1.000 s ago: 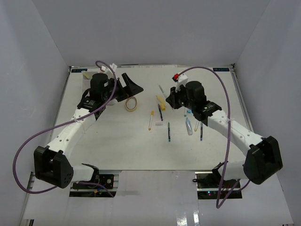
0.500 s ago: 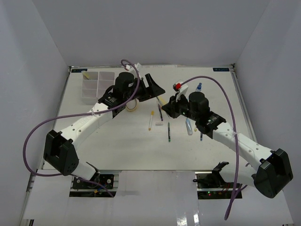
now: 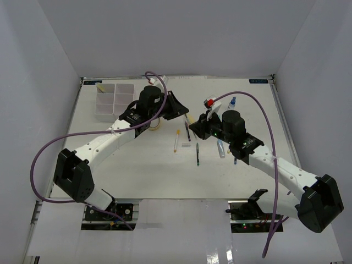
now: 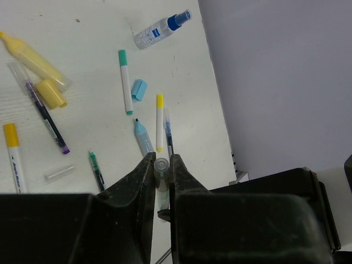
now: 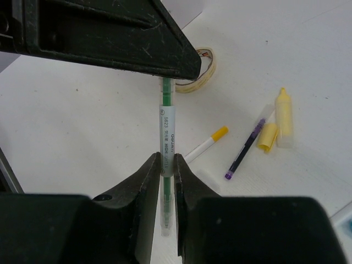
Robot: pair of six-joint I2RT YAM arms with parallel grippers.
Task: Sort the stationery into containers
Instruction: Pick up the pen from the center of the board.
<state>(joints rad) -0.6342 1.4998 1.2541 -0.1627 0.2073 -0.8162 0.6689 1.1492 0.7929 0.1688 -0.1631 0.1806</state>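
Handover: green pen (image 5: 166, 126) held aloft, well right of the tray (image 3: 98, 102). Right gripper (image 5: 164, 165) pinched tight on its barrel; left gripper (image 4: 159, 168) nearly closed on what looks like the same pen's end. Confirm left's grip before right lets go.

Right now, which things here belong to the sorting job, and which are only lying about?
Job: green pen, in left gripper and right gripper; white tray; yellow highlighter; tape ring; spray bottle; blue highlighter cap.
Lying about: purple cable; blue label.
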